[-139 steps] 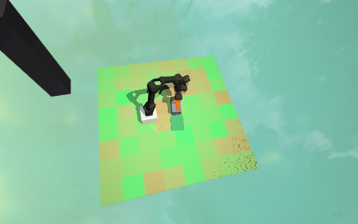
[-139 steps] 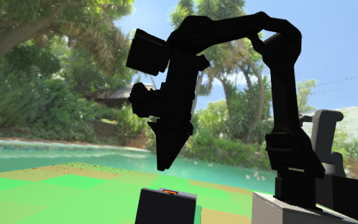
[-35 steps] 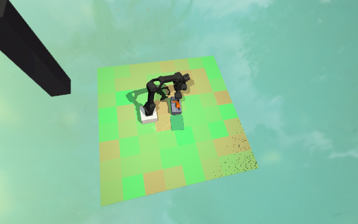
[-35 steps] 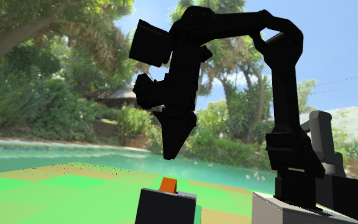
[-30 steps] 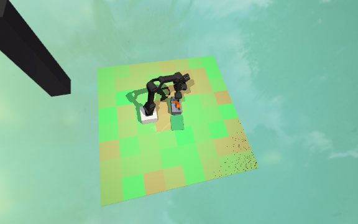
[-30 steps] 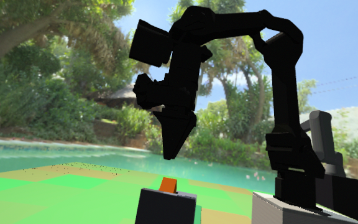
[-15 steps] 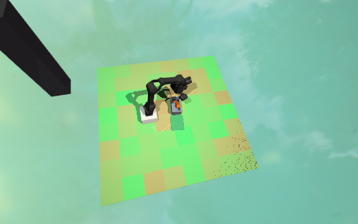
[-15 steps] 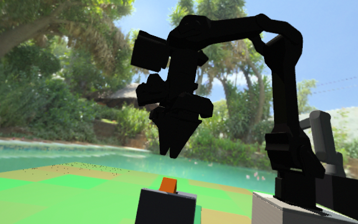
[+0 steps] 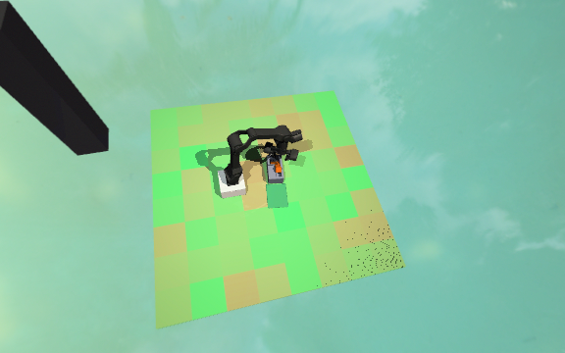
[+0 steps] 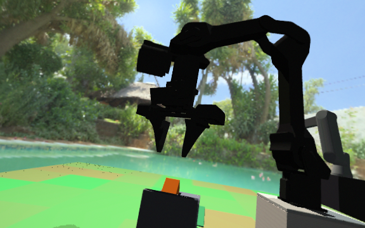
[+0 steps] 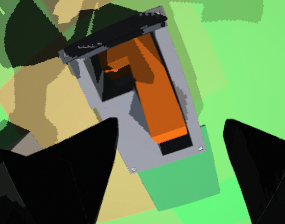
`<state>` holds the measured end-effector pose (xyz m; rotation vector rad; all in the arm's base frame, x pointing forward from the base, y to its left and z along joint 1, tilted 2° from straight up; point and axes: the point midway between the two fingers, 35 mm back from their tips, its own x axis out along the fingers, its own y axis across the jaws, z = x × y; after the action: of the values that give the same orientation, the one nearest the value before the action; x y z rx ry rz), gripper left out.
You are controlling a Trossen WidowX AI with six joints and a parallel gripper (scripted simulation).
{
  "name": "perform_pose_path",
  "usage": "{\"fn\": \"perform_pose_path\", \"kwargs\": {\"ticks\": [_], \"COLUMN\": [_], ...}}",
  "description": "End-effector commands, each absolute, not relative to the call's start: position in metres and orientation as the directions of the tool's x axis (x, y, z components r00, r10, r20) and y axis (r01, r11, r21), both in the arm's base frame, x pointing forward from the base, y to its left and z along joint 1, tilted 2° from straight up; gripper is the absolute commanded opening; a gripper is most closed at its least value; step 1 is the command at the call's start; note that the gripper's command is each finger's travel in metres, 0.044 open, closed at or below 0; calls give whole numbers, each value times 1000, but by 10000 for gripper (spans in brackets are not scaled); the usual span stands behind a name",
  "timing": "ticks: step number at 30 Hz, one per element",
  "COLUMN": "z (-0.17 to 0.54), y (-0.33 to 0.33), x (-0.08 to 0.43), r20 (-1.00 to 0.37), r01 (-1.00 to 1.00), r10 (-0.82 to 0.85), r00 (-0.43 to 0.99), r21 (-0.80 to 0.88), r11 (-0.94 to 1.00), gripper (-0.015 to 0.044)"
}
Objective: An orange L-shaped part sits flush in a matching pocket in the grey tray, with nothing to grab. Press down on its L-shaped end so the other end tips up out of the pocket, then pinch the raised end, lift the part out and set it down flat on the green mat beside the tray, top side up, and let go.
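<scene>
The orange L-shaped part [image 9: 278, 169] [image 10: 171, 186] [image 11: 165, 107] is tilted in the grey tray [image 9: 276, 180] [image 10: 168, 210] [image 11: 135, 152]. Its straight end, nearer the green mat [image 9: 277, 196] [image 10: 201, 216] [image 11: 183, 182], stands up out of the pocket, with dark pocket showing beyond it in the wrist view. Its L-shaped end sits low in the pocket, in shadow. My gripper [image 10: 172, 154] [image 11: 173, 127] is open and empty, high above the tray. In the wrist view its fingertips stand on either side of the raised end, well apart from it.
The mat lies just beyond the tray's end, on the raised end's side. The arm's white base [image 9: 232, 189] [image 10: 271, 210] stands beside the tray. A large dark beam [image 9: 52, 88] shows at the upper left of the top view.
</scene>
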<state>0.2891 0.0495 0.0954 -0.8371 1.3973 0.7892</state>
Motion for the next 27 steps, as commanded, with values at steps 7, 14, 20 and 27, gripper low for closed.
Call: {"fn": "perform_pose_path", "kwargs": {"ticks": [7, 14, 20, 27], "z": [93, 87, 63, 59], "y": [29, 29, 29, 28], "x": [280, 280, 280, 280], "r20": [-1000, -1000, -1000, -1000], "r01": [-988, -988, -988, -988], "r10": [-28, -28, -28, -28], "r00": [6, 6, 6, 6], "r21": [-10, -10, -10, -10], "r11": [151, 151, 151, 151], "gripper": [280, 280, 280, 280]}}
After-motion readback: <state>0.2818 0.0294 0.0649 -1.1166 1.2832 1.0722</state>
